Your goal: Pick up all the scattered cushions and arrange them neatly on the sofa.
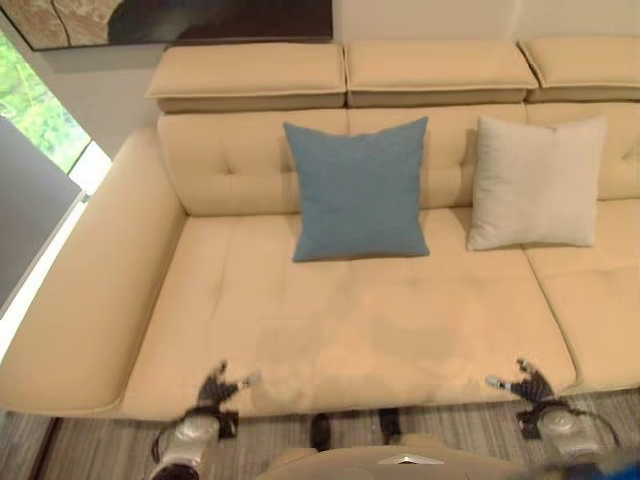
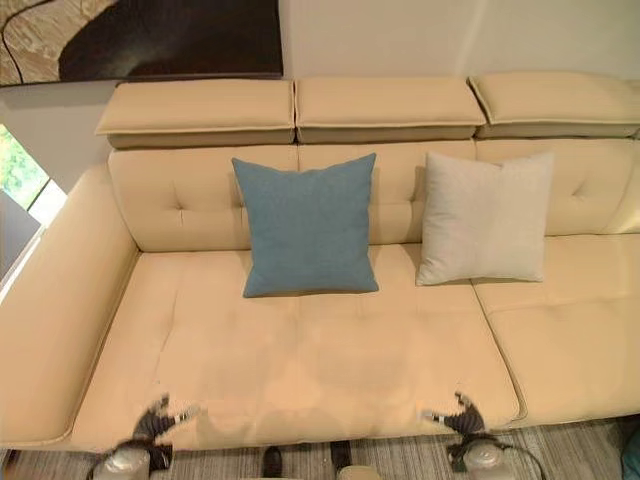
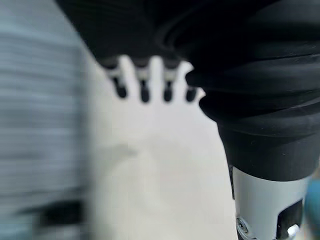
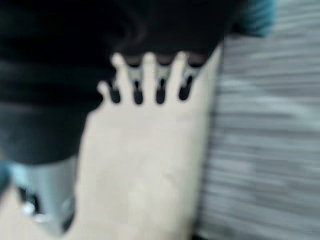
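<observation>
Blue cushion (image 1: 358, 188) and cream cushion (image 1: 537, 183) are leaning upright against the sofa (image 1: 400, 330) backrest at twelve and one o'clock; left hand (image 1: 215, 388) and right hand (image 1: 530, 385) are hovering empty, fingers relaxed, at the seat's front edge.

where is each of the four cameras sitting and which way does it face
Left eye view: on the head, looking down at the sofa with the blue cushion and cream cushion; left hand and right hand show low.
Right eye view: beside it, same scene, slightly offset.
Left wrist view: on the left wrist, looking along relaxed fingers at the seat.
Right wrist view: on the right wrist, past its fingers to the seat edge and striped floor.
Shared: both eyes show both cushions and both hands.
</observation>
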You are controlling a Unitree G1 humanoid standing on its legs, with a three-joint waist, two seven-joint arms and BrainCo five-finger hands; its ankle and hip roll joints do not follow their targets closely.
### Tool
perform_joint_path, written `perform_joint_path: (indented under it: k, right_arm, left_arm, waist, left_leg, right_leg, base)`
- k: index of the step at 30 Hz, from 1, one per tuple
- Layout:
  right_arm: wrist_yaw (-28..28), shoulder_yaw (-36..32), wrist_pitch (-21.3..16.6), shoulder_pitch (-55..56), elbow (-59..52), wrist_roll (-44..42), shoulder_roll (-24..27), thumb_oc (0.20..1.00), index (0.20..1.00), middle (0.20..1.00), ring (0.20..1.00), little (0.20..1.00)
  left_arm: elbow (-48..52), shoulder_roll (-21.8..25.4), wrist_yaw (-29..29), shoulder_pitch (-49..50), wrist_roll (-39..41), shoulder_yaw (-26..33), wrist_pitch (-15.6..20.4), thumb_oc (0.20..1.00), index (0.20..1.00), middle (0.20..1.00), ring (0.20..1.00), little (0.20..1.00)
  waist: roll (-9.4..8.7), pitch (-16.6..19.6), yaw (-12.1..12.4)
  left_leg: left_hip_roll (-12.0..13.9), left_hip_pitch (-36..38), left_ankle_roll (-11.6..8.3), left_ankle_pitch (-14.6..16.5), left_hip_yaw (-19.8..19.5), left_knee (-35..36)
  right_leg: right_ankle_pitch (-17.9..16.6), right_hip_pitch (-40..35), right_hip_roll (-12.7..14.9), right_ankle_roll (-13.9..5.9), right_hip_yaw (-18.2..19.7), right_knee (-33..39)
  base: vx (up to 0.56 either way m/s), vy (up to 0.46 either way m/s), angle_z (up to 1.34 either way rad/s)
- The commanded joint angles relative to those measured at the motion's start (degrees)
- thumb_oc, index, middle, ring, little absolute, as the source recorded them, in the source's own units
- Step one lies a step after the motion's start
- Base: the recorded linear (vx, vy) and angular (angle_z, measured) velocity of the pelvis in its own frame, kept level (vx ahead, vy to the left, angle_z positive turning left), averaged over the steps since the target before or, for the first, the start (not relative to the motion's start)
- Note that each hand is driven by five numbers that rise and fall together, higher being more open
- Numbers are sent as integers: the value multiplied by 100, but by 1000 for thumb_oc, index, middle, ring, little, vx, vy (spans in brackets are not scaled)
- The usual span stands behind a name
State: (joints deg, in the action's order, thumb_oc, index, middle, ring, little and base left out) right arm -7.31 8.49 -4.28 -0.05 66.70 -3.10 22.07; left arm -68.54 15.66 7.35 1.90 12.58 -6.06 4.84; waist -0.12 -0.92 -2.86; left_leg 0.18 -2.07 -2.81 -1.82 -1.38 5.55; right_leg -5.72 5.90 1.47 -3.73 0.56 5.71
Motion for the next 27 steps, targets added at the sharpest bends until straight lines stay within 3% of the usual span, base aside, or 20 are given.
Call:
perform_joint_path:
  k: [1, 7, 12, 15, 16, 17, 19, 22, 25, 26, 27]
  right_arm:
    - [-68, 16, -58, -307, -37, 172, 207, 1000, 1000, 1000, 1000, 1000]
    - [-62, -54, 25, -88, 516, 208, 17, 1000, 1000, 1000, 1000, 1000]
    - [-67, -80, 94, -47, 774, 125, -61, 1000, 1000, 1000, 1000, 1000]
    - [-86, -57, 115, -169, 829, 106, 3, 1000, 1000, 1000, 1000, 1000]
    - [-68, -109, 170, -157, 823, 27, -14, 1000, 1000, 1000, 1000, 1000]
    - [-66, -135, 219, -160, 845, -11, -15, 1000, 1000, 1000, 1000, 1000]
    - [-65, -139, 260, -161, 847, 22, -35, 1000, 1000, 1000, 1000, 1000]
    - [-73, -83, 295, -272, 860, 110, -63, 1000, 1000, 1000, 1000, 1000]
    - [-71, -46, 290, -390, 808, 119, -149, 1000, 1000, 1000, 1000, 1000]
    - [-57, 3, 283, -402, 807, 149, -164, 1000, 1000, 1000, 1000, 1000]
    - [-46, 90, 278, -427, 824, 228, -168, 1000, 1000, 1000, 1000, 1000]
  left_arm:
    - [144, 233, -27, -349, -347, -39, 14, 1000, 1000, 1000, 1000, 1000]
    - [-126, 189, 7, -240, -600, -48, -83, 1000, 1000, 1000, 1000, 1000]
    - [-139, 160, 24, -391, -803, -281, -119, 1000, 1000, 1000, 1000, 1000]
    - [-123, 121, 20, -543, -838, -386, -100, 1000, 1000, 1000, 1000, 1000]
    - [-101, 105, 10, -603, -800, -418, -131, 1000, 1000, 1000, 1000, 1000]
    - [-46, 68, 10, -650, -861, -535, -151, 1000, 1000, 1000, 1000, 1000]
    - [-4, 60, -30, -679, -896, -600, -146, 1000, 1000, 1000, 1000, 1000]
    - [68, 92, -30, -679, -877, -588, -135, 1000, 1000, 1000, 1000, 1000]
    - [59, 163, -31, -640, -853, -507, -117, 1000, 1000, 1000, 1000, 1000]
    - [59, 193, -31, -661, -856, -523, -114, 1000, 1000, 1000, 1000, 1000]
    - [54, 218, -53, -666, -872, -533, -121, 1000, 1000, 1000, 1000, 1000]
  waist:
    - [-20, 76, 18]
    - [-52, 20, 4]
    - [-192, -100, 10]
    - [-382, -178, -5]
    - [-353, -180, -47]
    - [-256, -204, -145]
    - [-267, -251, -191]
    - [-287, -397, -134]
    - [-317, -500, -40]
    - [-305, -542, -20]
    - [-207, -602, 75]
  left_leg:
    - [90, 30, -443, -320, 143, -55]
    - [201, 263, -438, -354, 91, -55]
    - [240, 110, -436, -450, -108, -157]
    - [-224, -57, -238, 248, -626, -1186]
    - [-270, 102, -184, 366, -854, -1330]
    - [-305, 211, -118, 337, -1002, -916]
    - [-381, 278, -35, 514, -934, -840]
    - [-585, 231, 60, 524, -851, -812]
    - [-614, 191, 152, 401, -547, -602]
    - [-589, 117, 175, 326, -485, -600]
    - [-504, 24, 221, 220, -369, -576]
  right_leg:
    - [140, -306, 69, -422, -225, -74]
    - [353, -498, -75, -280, -226, -312]
    - [297, -537, -156, -244, -240, -111]
    - [137, -237, -28, -256, -20, -235]
    - [59, 5, -57, -259, 146, -407]
    - [-38, 202, -87, -311, 348, -519]
    - [-101, 295, -21, -364, 428, -572]
    - [-400, 524, 33, -581, 572, -523]
    - [-594, 833, 15, -749, 518, -470]
    - [-459, 857, -13, -706, 391, -714]
    - [-4, 686, 30, -520, 34, -1250]
  base:
    - [-16, -26, 6]
    - [-49, -70, 9]
    - [-129, -54, 20]
    - [-209, 23, -10]
    - [-221, 205, -58]
    - [-197, 225, -56]
    - [-132, 199, -40]
    - [-178, 180, -69]
    - [-258, 166, -89]
    - [-431, 149, -134]
    - [-458, 95, -133]
